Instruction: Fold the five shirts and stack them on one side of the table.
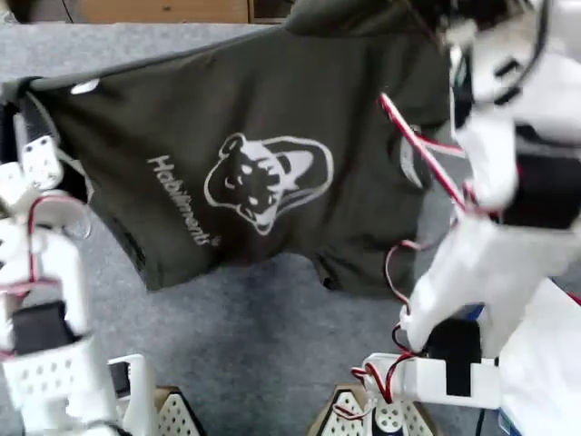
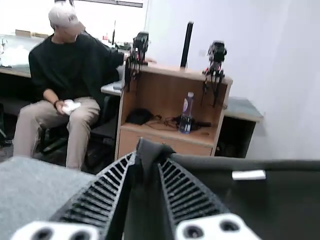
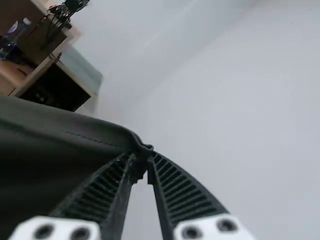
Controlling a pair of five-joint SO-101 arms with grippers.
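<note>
The dark green shirt [image 1: 272, 182] is held up, spread out wide, above the grey table [image 1: 254, 345], with its white animal print and lettering turned up to the high camera. It is stretched between the two arms along its far edge, and the rest of the cloth slopes down toward the near side. I cannot tell if the lower hem touches the table. The left gripper [image 2: 147, 162] has its jaws closed narrow on a bunched fold at one upper corner of the shirt. The cloth stands up between the ribbed black fingers [image 2: 107, 187] and a little above their tips. Just beside this corner, a small white label [image 2: 248, 174] sits on the edge of the shirt. The right gripper [image 3: 142, 167] is also pressed together on the cloth, and it pinches the opposite upper corner. There the hem comes to a small peak exactly at the fingertips, and the fabric falls away from one side of the jaws. In the high view, red and white cables [image 1: 427, 154] of the right arm cross in front of the shirt on that side. Behind the left gripper stands a wooden cabinet [image 2: 170, 100], and a bottle [image 2: 187, 112] is on its shelf.
</note>
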